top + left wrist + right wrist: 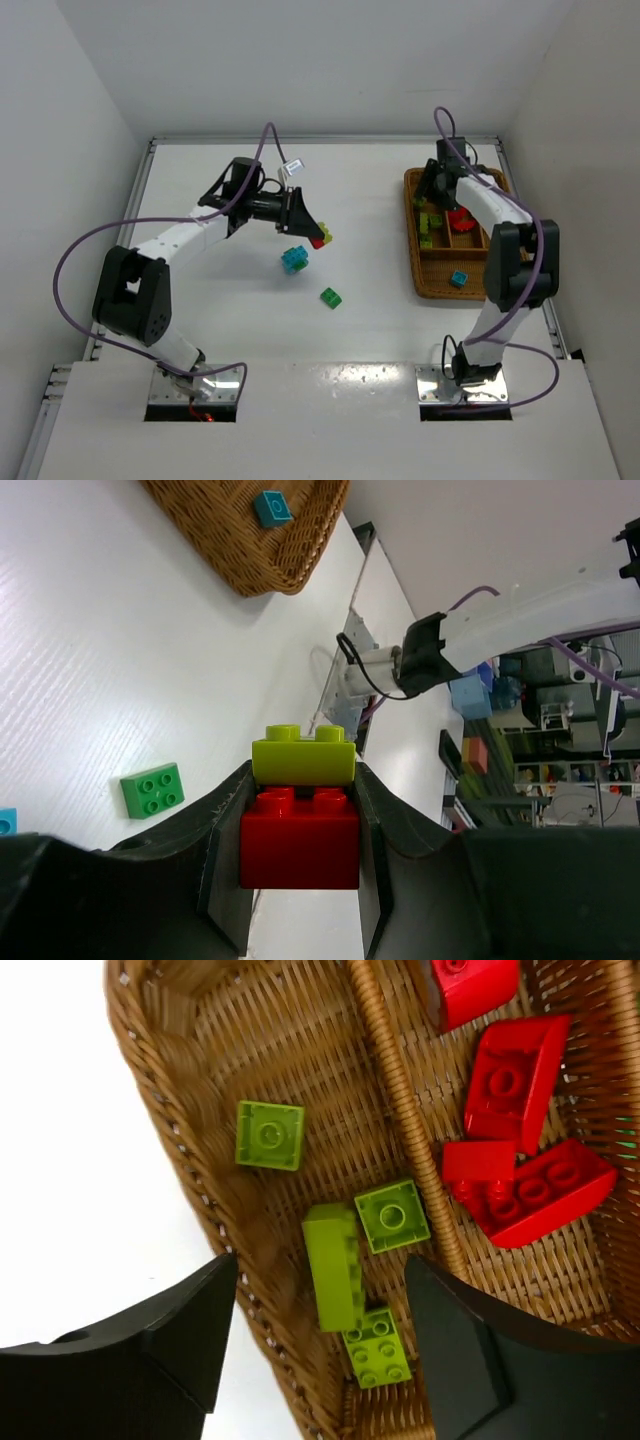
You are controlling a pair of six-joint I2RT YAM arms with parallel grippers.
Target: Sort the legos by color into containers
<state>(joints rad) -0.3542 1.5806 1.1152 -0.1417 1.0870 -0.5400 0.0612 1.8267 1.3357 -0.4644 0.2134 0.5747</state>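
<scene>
On my left wrist feed the left end effector (pixel 302 780) is pinching a red studded plastic brick (pixel 300 852) by its two sides. A yellow-green studded brick (pixel 302 758) is plugged on top of it, up at the fingertips. From overhead I see that arm holding the pair above the white table (pixel 370 200), near its middle. One brick and a joined clump of bricks lie loose on the table close by. The clump of cyan-blue and green bricks is just beside the end effector, and a green studded brick (pixel 330 297) lies nearer the arm bases, apart from the clump.

The rectangular brown woven wicker tray (pixel 415 275) sits on the right side of the table. The right end effector (pixel 318 1280) hangs over its far end with its fingers (pixel 160 1350) spread wide and nothing between them. Straight below, in the compartment along the tray wall that faces the table's middle, I count four yellow-green bricks (pixel 270 1135). Two are small squares, one is a longer piece, and a four-stud piece touches the longer one's end. Across the woven divider (pixel 400 1110), the next compartment holds red bricks (pixel 515 1080), at least three, some touching. At the tray's near end a lone cyan-blue brick (pixel 458 279) lies inside.
</scene>
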